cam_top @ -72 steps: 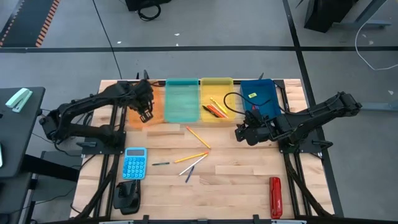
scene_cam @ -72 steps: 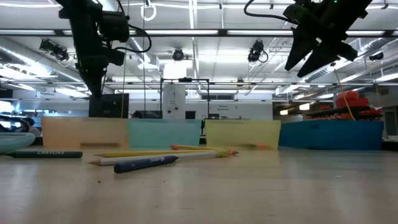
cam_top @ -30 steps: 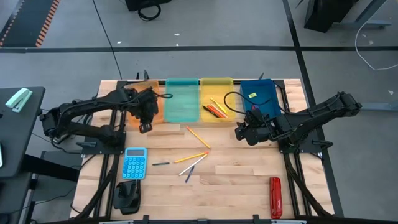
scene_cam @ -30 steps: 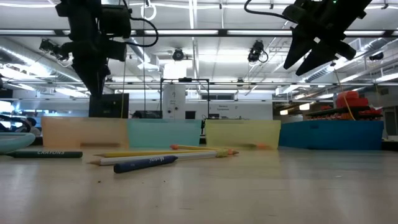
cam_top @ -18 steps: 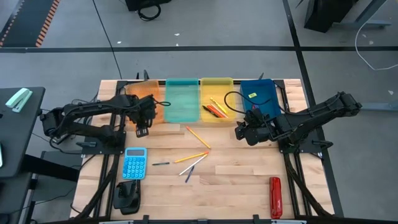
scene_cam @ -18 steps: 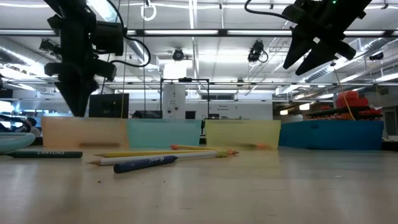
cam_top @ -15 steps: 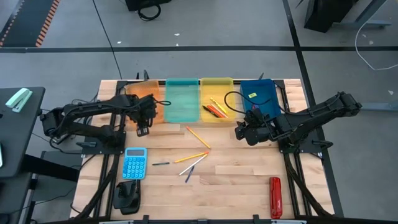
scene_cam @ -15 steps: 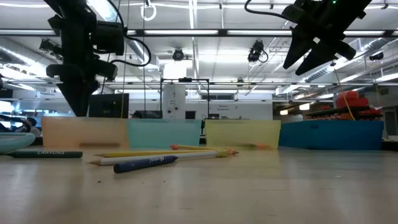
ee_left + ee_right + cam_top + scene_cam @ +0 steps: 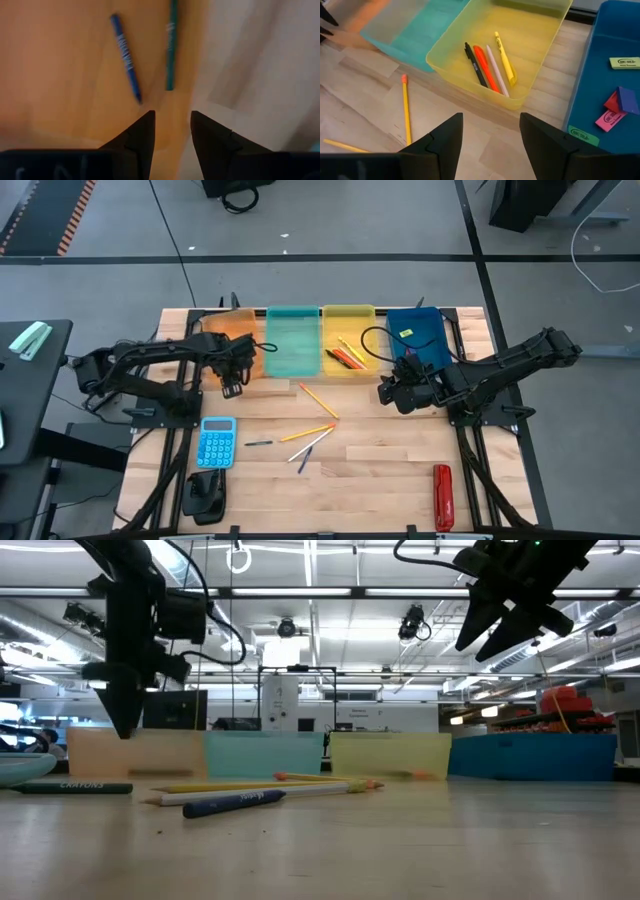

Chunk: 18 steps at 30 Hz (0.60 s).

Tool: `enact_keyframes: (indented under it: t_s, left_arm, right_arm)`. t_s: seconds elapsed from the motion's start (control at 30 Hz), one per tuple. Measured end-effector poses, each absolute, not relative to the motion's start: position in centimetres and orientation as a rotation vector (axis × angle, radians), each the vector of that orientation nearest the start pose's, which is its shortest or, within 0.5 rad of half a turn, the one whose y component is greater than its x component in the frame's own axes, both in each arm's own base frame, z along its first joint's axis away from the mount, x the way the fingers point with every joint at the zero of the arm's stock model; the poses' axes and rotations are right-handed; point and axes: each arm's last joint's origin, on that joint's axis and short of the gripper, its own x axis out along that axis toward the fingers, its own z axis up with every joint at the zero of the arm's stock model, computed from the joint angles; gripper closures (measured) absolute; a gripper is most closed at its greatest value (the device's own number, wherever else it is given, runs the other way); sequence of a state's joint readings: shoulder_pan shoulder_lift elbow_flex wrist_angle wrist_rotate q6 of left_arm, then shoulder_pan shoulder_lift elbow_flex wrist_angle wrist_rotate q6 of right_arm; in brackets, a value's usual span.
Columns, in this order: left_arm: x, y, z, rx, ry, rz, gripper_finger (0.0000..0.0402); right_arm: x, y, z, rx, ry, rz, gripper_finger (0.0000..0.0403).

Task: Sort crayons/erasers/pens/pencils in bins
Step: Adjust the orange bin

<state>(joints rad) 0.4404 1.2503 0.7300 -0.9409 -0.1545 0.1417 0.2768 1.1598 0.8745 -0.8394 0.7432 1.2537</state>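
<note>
Left gripper (image 9: 231, 388), fingers apart and empty, hangs over orange bin's (image 9: 222, 330) front edge; should swing to mid-desk pencils (image 9: 318, 401), lower squarely.

Light-blue calculator (image 9: 216, 442) near the wooden table's (image 9: 390, 470) left edge, dark stapler-like tool (image 9: 205, 495) just in front of it, large red oblong tool (image 9: 442, 497) at the front right corner, grey floor around.
</note>
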Motion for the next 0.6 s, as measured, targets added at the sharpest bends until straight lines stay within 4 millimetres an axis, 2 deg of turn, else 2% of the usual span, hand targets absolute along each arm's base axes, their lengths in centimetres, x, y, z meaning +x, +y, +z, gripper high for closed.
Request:
enact_keyframes:
  t_s: [0.13, 0.33, 0.47, 0.6]
  left_arm:
    - [17.4, 8.9, 17.9, -0.113, 1.548, 0.442, 0.026]
    - [17.9, 9.1, 16.4, -0.121, 1.633, 0.418, 0.0249]
    - [18.2, 9.0, 16.0, -0.054, 1.665, 0.308, 0.0263]
    - [18.5, 9.0, 15.9, 0.039, 1.658, 0.21, 0.0293]
  right_arm:
    - [20.3, 3.8, 25.4, 0.589, 0.568, -0.912, 0.0198]
    - [20.2, 3.8, 25.3, 0.587, 0.577, -0.906, 0.0198]
    - [20.2, 3.8, 25.3, 0.588, 0.578, -0.906, 0.0198]
    - [20.2, 3.8, 25.3, 0.594, 0.587, -0.899, 0.0198]
